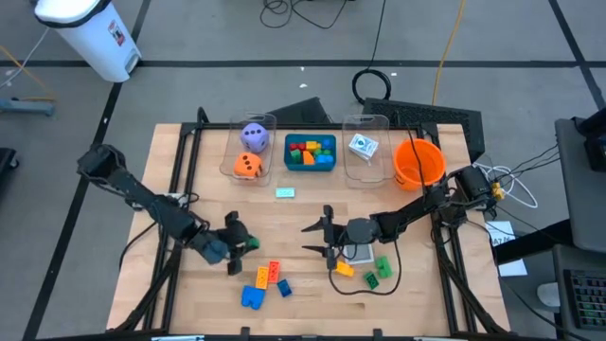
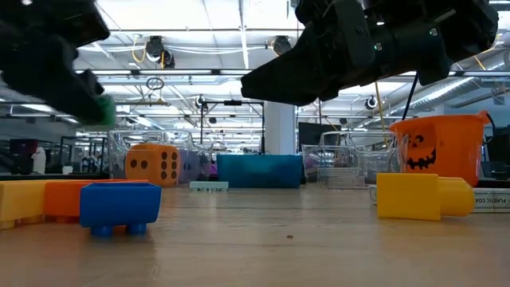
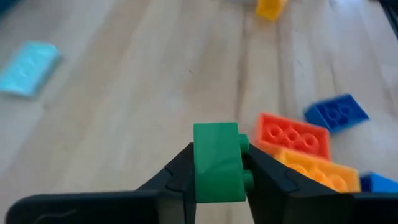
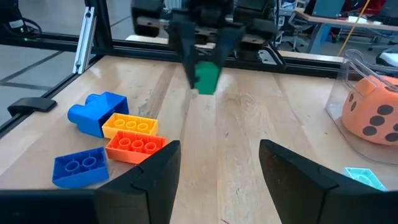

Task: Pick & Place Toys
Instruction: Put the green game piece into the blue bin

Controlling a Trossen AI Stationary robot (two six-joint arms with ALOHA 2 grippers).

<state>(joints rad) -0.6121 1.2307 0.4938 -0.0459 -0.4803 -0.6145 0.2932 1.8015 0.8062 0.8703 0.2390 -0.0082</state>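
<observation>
The left gripper (image 3: 217, 177) is clamped on a green brick (image 3: 216, 160), lifted off the table (image 1: 398, 303) near the front left, just behind the orange brick (image 1: 275, 272). The right gripper (image 1: 317, 239), at mid-table, has its fingers apart and empty.

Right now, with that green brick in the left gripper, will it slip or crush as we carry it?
Probably neither. The green brick looks like rigid moulded plastic, the left gripper clamping its flat sides. It looks small, likely light.

Card (image 1: 363, 146) picture in clear bin (image 1: 366, 169) illegible
</observation>
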